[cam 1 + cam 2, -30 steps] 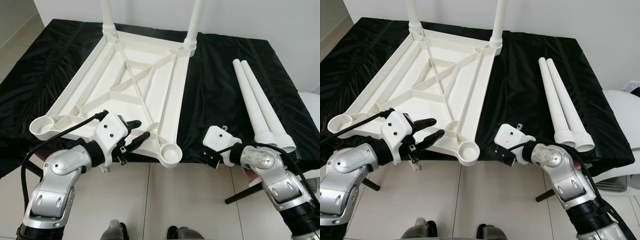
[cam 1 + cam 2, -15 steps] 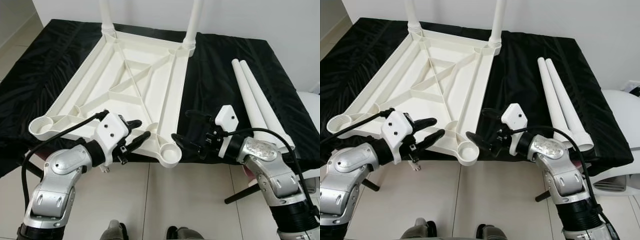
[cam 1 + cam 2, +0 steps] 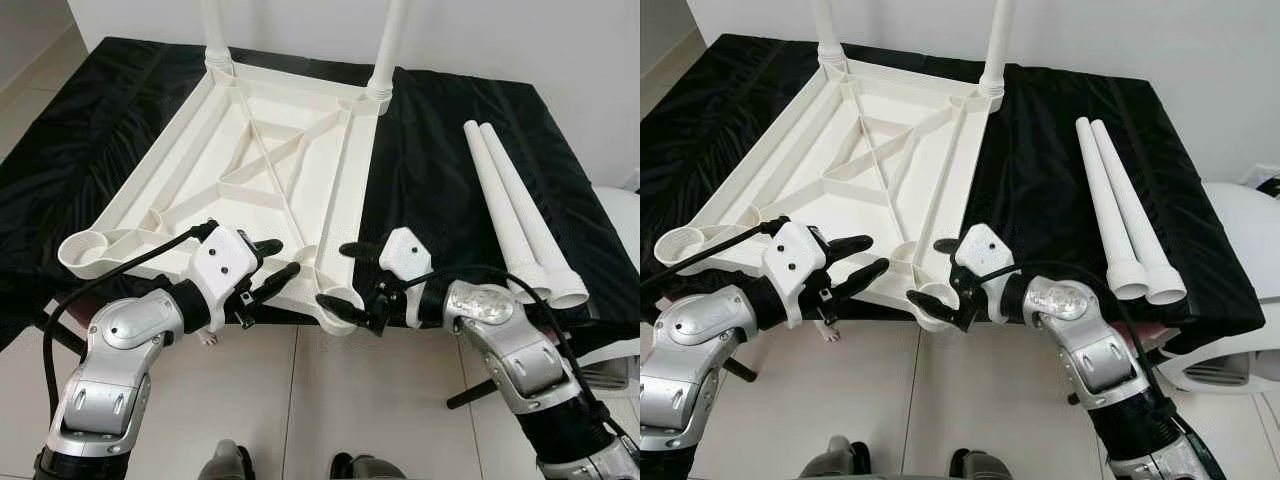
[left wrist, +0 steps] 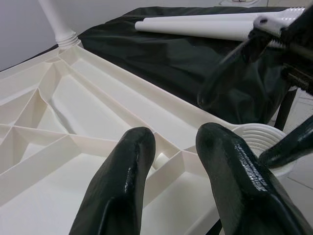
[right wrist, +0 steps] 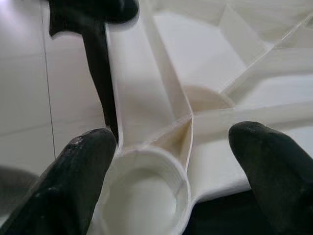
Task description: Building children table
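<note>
The white plastic tabletop (image 3: pixel 262 172) lies upside down on the black cloth. Two white legs (image 3: pixel 389 45) stand screwed into its far corners. Two loose legs (image 3: pixel 512 205) lie side by side on the cloth at the right. My right gripper (image 3: pixel 334 274) is open, one finger over and one finger behind the near-right corner socket (image 5: pixel 142 196). My left gripper (image 3: pixel 287 256) is open at the tabletop's near edge, just left of that socket (image 4: pixel 261 134), with nothing between its fingers (image 4: pixel 122 186).
The near-right corner socket (image 3: pixel 85 250) hangs over the table's front edge. Black cloth (image 3: pixel 440 180) covers the table between the tabletop and the loose legs. Tiled floor (image 3: pixel 330 400) lies below, and a white rounded object (image 3: pixel 1240 230) stands at the right.
My right gripper has swung left from the table's front edge to the near-right corner socket, and its open fingers now straddle it. The left gripper has held still.
</note>
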Motion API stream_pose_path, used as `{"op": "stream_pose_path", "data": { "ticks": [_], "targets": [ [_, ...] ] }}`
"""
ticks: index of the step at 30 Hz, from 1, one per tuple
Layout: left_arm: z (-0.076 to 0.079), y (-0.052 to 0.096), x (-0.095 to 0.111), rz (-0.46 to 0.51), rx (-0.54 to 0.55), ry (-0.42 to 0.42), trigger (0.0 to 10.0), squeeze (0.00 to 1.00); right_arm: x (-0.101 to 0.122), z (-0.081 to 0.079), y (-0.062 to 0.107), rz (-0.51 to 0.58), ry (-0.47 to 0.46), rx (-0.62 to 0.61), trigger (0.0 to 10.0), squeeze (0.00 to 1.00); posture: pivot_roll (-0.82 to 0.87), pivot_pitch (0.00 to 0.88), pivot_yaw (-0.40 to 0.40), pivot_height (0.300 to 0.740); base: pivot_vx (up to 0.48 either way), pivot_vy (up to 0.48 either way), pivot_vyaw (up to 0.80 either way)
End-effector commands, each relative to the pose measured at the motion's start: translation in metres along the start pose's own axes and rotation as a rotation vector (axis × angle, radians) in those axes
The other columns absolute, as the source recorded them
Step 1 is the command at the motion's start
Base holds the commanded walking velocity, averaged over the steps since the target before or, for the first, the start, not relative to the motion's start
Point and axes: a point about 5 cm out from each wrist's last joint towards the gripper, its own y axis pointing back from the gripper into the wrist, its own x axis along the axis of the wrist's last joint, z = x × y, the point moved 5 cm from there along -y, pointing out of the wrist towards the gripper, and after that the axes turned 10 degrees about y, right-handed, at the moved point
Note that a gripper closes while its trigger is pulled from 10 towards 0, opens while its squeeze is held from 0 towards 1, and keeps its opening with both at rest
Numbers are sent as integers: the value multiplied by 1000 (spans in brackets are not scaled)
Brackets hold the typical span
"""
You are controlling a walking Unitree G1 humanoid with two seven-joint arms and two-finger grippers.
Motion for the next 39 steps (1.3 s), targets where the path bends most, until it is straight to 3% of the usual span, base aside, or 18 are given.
{"op": "stream_pose_path", "data": {
  "ticks": [1,7,9,13,29,32,35,36,38,39],
  "targets": [
    [-7,2,3,16,104,-13,10000,0,-14,-6,-1,-73,14,36,10000,0,25,138,-63,740,0,0,0],
    [-7,2,3,13,108,-11,10000,0,-32,-3,0,-182,60,28,10000,0,23,139,-64,740,0,0,0],
    [-7,3,3,12,108,-12,10000,0,-50,7,4,-275,89,-6,10000,0,20,137,-64,740,0,0,0],
    [-6,2,2,13,108,-11,10000,0,-62,24,9,-341,101,-86,10000,0,18,137,-62,740,0,0,0],
    [-5,1,3,16,96,-18,10000,0,-83,79,25,-458,97,-386,10000,0,14,128,-54,740,0,0,0],
    [-5,1,4,16,93,-18,10000,0,-81,91,29,-437,77,-448,10000,0,15,127,-53,740,0,0,0],
    [-4,1,4,17,88,-20,10000,0,-60,99,28,-285,1,-488,10000,0,17,127,-54,740,0,0,0],
    [-4,1,4,17,88,-20,10000,0,-60,99,28,-285,1,-488,10000,0,17,127,-54,740,0,0,0],
    [-4,1,4,16,86,-21,10000,0,-43,101,28,-152,-65,-492,10000,0,17,127,-53,740,0,0,0],
    [-4,1,4,16,86,-21,10000,0,-43,101,28,-152,-65,-492,10000,0,17,127,-53,740,0,0,0]
  ]
}}
